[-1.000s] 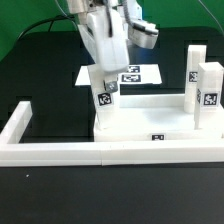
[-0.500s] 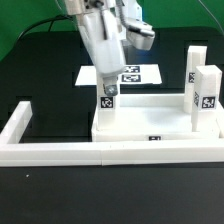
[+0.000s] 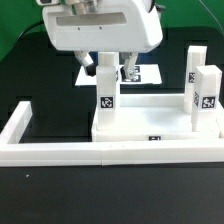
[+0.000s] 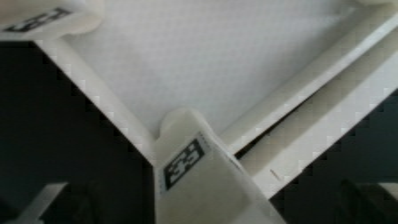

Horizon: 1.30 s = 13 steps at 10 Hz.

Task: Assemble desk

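The white desk top (image 3: 150, 118) lies upside down against the front border wall. Two white tagged legs (image 3: 195, 62) (image 3: 208, 95) stand upright at its corners on the exterior view's right. A third leg (image 3: 105, 90) stands upright in the corner socket on the exterior view's left. My gripper (image 3: 108, 68) hangs straight above this leg, its broad face toward the camera. Its fingers (image 3: 129, 68) straddle the leg's top with a gap showing, so it looks open. In the wrist view the leg (image 4: 192, 160) rises at the centre over the desk top (image 4: 214, 60).
The low white U-shaped border wall (image 3: 60, 152) runs along the front and up the exterior view's left (image 3: 18, 125). The marker board (image 3: 145, 75) lies behind the desk top, partly hidden by my gripper. Black table surface surrounds them.
My gripper has turned about its vertical axis so its broad face now shows. Its fingers now stand apart from the leg. The leg stays upright in the corner socket.
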Each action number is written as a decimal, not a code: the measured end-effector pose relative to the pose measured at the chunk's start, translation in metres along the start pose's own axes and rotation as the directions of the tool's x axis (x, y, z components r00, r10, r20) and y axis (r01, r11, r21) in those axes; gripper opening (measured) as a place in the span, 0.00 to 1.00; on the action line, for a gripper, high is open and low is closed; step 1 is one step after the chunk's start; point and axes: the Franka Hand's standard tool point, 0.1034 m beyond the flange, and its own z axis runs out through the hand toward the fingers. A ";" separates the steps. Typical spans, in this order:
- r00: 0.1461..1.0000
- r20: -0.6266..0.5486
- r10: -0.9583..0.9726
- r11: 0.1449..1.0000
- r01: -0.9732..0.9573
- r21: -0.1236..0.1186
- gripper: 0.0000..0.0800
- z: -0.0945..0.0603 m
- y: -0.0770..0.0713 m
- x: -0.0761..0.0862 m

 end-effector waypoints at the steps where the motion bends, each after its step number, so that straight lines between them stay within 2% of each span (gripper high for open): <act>1: 0.999 0.000 -0.051 0.999 0.051 -0.002 0.81 0.000 0.001 0.000; 2: 0.983 -0.001 -0.186 0.982 0.186 -0.025 0.81 0.000 0.003 0.002; 3: 0.914 0.003 -0.405 0.911 0.404 -0.084 0.81 -0.002 0.002 0.007; 4: 0.858 -0.008 -0.513 0.855 0.510 -0.098 0.81 -0.001 0.002 0.011; 6: 0.882 -0.019 -0.471 0.878 0.467 -0.104 0.81 0.000 0.006 0.012; 7: 0.888 -0.021 -0.459 0.885 0.455 -0.103 0.67 0.000 0.006 0.013; 8: 0.926 -0.030 -0.376 0.923 0.372 -0.100 0.67 0.000 0.006 0.012; 9: 0.948 -0.036 -0.317 0.945 0.313 -0.098 0.44 0.000 0.006 0.012; 10: 0.966 -0.043 -0.254 0.964 0.249 -0.096 0.36 0.000 0.006 0.012; 11: 0.977 -0.047 -0.210 0.974 0.205 -0.093 0.36 0.001 0.006 0.012; 13: 0.994 -0.039 0.098 0.991 -0.101 -0.086 0.36 -0.001 0.006 0.010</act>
